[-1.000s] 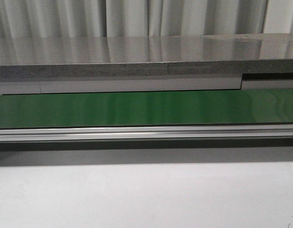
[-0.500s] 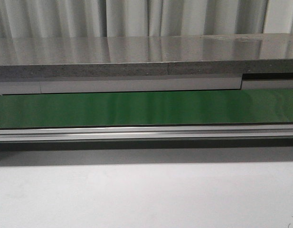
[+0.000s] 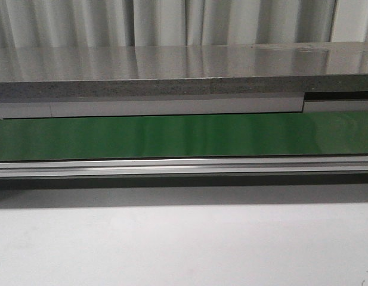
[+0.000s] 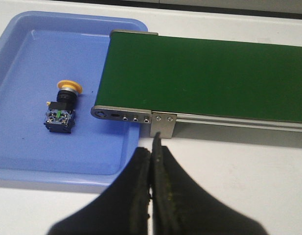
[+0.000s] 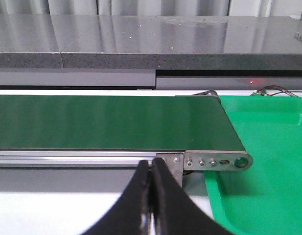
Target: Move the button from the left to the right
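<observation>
The button (image 4: 61, 107), yellow-orange head on a black body, lies on its side in a blue tray (image 4: 23, 147) beside the left end of the green belt (image 4: 204, 78). My left gripper (image 4: 152, 147) is shut and empty, hovering over the white table near the tray's corner and the belt's end bracket, apart from the button. In the right wrist view my right gripper (image 5: 151, 169) is shut and empty, in front of the belt's (image 5: 106, 122) right end. The front view shows the belt (image 3: 184, 136) only, with neither gripper nor button in it.
A green tray (image 5: 268, 186) sits at the belt's right end. The belt's aluminium side rail (image 3: 184, 167) runs along its near edge. A grey stone-like shelf (image 3: 184, 71) stands behind the belt. White table (image 3: 184, 244) lies in front.
</observation>
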Robot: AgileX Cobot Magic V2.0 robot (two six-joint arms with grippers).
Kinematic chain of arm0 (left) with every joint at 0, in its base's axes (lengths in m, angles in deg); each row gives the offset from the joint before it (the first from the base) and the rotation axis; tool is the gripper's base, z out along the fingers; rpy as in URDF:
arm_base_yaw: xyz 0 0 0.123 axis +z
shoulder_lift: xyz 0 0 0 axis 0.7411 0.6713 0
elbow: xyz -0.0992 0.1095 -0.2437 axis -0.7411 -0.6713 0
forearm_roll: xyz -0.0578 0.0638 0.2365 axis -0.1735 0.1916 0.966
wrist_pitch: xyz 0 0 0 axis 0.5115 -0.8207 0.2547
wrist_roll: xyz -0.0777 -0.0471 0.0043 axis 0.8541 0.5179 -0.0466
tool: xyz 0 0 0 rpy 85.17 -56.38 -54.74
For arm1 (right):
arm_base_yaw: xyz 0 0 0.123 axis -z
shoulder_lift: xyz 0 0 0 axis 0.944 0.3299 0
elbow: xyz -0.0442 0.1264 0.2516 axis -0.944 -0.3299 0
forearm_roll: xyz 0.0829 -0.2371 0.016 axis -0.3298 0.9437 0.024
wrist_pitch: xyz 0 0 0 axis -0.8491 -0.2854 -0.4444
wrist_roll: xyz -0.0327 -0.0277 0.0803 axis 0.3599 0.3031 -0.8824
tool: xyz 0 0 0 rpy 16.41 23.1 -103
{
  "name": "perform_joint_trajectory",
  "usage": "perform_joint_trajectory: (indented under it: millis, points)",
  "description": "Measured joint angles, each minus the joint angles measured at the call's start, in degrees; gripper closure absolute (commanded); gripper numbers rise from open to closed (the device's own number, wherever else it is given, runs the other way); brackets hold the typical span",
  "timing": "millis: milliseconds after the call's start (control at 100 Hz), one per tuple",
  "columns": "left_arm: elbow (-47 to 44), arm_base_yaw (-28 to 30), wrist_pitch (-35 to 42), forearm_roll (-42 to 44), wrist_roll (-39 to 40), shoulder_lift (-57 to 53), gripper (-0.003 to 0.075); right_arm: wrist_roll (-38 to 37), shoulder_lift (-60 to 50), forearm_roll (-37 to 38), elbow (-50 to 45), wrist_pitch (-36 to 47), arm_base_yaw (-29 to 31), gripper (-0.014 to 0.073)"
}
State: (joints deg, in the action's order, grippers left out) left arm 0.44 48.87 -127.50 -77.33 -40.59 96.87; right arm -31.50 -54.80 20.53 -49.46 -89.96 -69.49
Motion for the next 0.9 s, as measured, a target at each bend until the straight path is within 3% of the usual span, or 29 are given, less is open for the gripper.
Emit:
perform_joint_trajectory:
  millis: [100,250,320,690,900]
  points:
    - [0.00,0.00,0.00,0.00,0.00,0.00,0.0564,0.00,0.00,0.00,0.00,0.00,0.00,0.0662]
    - [0.00,0.00,0.00,0.00,0.00,0.00,0.0182,0.00,0.00,0.00,0.00,0.00,0.00,0.0662]
    - [0.00,0.00,0.00,0.00,0.00,0.00,0.0101,0.00,0.00,0.00,0.00,0.00,0.00,0.0662]
    - [0.58,0.00,0.80,0.73,0.00,0.14,0.0104,0.00,0.00,0.00,0.00,0.00,0.00,0.0662]
    - [7.36,0.36,-0.63,4.93,0.00,7.03,0.0104,0.00,0.00,0.00,0.00,0.00,0.00,0.0662]
